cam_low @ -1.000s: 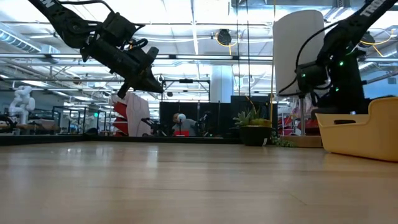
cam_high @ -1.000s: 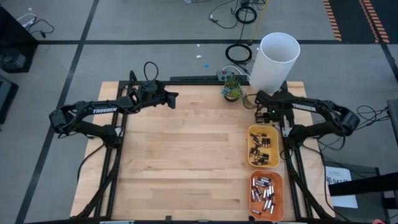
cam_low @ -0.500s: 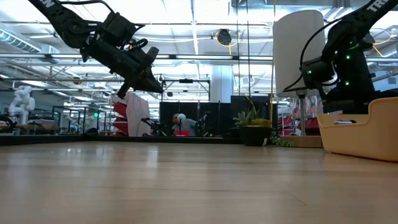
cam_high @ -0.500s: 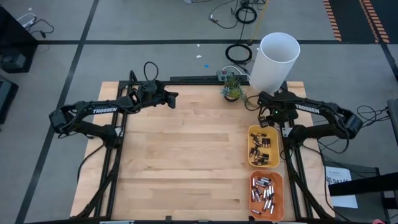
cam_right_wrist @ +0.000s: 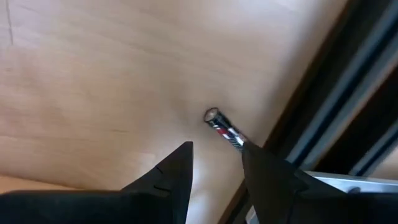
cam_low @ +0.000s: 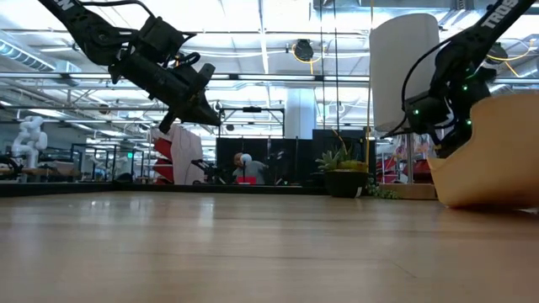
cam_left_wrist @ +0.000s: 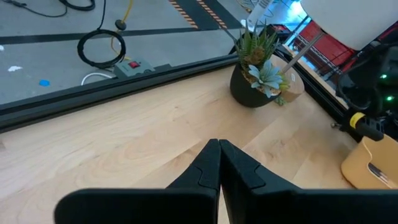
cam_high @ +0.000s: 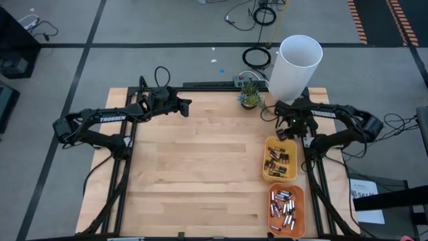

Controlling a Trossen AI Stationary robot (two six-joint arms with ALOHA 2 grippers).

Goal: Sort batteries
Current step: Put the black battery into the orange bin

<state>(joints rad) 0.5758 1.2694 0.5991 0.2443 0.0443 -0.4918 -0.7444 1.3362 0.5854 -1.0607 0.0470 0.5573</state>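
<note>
Right wrist view: right gripper [cam_right_wrist: 216, 163] fingers parted, nothing held, one battery [cam_right_wrist: 224, 132] lying on bare wood just ahead near the table's edge rail, more batteries [cam_high: 280, 159] in yellow tray [cam_high: 267, 146] and orange tray [cam_high: 299, 195], left gripper [cam_left_wrist: 219, 163] closed, empty, raised above far left table [cam_high: 200, 161].

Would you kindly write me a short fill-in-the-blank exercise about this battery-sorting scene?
The fingers of the left gripper are ___.
The fingers of the right gripper are ___, with one battery lying on the table ahead of them.
The tall cylinder beside the potted plant is ___ in colour.
Missing words: shut; open; white.
</note>
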